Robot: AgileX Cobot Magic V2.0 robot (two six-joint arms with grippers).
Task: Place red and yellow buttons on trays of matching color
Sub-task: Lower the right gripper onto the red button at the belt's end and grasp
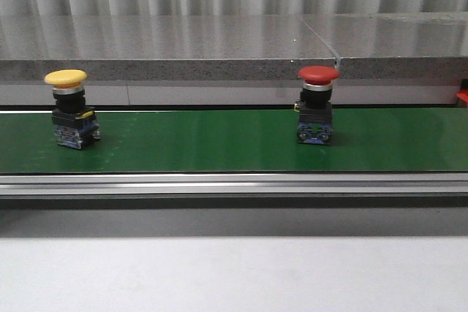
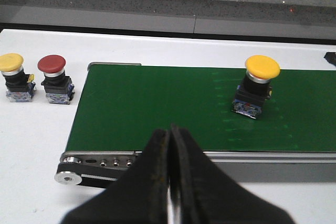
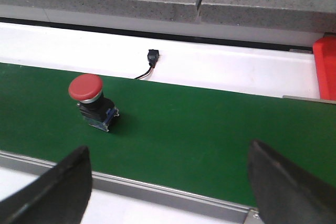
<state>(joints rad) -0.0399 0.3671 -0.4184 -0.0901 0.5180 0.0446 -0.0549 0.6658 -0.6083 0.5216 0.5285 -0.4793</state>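
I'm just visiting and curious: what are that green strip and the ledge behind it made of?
The green belt looks like matte rubber or PVC sheet: flat, even colour, almost no glare. Its front rail appears to be brushed aluminium, silvery with long highlights. The ledge behind looks like polished grey stone, perhaps granite: speckled and faintly mirroring the wall.

The green belt [image 1: 219, 140] looks matt and smooth. Its edge rail [image 1: 234, 184] is shiny metal. The yellow button [image 1: 66, 78] and red button [image 1: 319, 74] have smooth plastic caps. The grey ledge [image 1: 183, 38] behind looks like polished, speckled stone.
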